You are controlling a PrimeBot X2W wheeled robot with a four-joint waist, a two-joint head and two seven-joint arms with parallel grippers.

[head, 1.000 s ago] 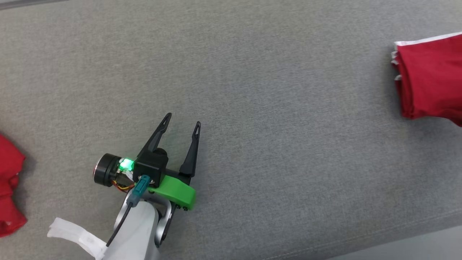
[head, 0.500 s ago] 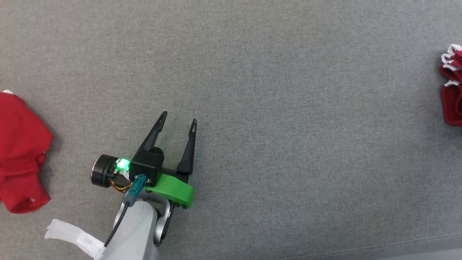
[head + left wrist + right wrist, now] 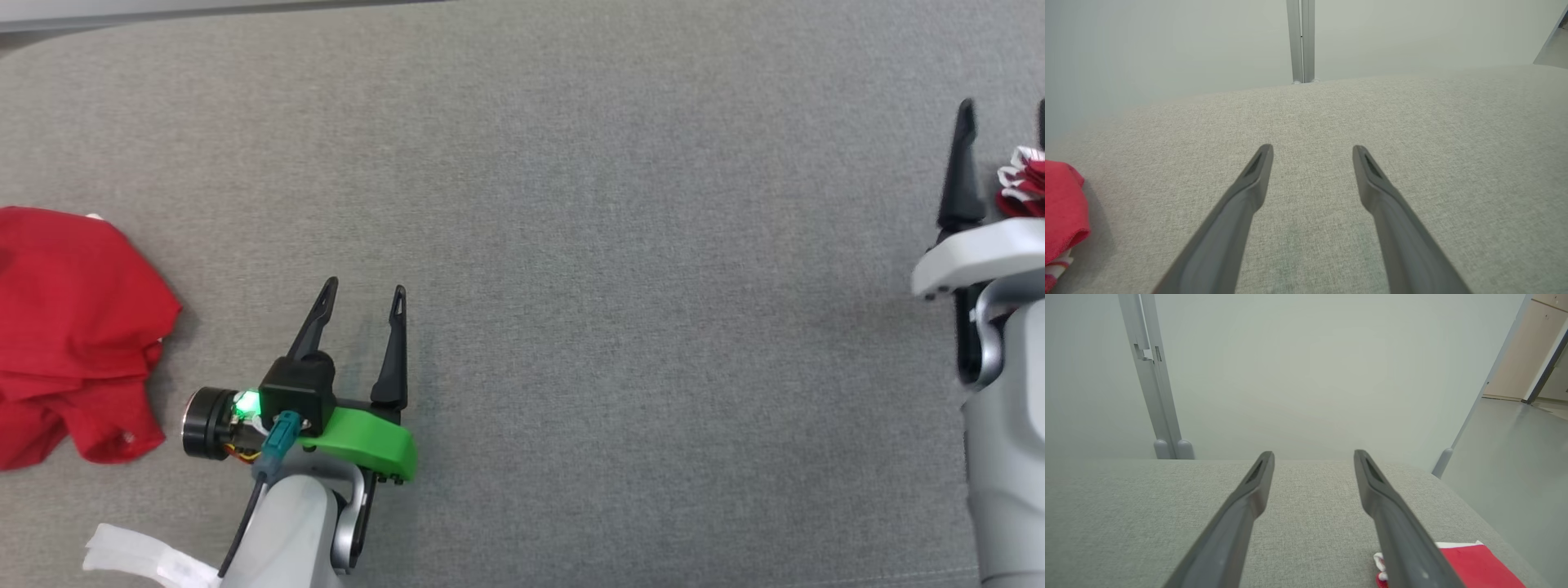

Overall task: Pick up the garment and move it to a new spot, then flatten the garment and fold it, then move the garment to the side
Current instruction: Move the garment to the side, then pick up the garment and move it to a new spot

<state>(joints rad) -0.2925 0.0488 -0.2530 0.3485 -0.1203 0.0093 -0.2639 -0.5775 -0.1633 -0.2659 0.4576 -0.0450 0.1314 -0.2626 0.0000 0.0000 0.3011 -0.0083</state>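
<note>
Left gripper (image 3: 365,287): apart, empty.
Right gripper (image 3: 1313,453): apart, empty.
Risk: may snag folded garment (image 3: 1470,563) at 3 o'clock, spoiling folds.

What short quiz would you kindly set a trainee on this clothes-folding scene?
1. True or false: the left gripper holds the crumpled red garment.
2. Pick one. The white-trimmed red garment lies: A) beside the right gripper; B) between the left gripper's fingers; C) on top of the crumpled red garment.
3. Fill in: the fingers of both grippers stand ___, with nothing between them.

Key: 1 false; 2 A; 3 open.
</note>
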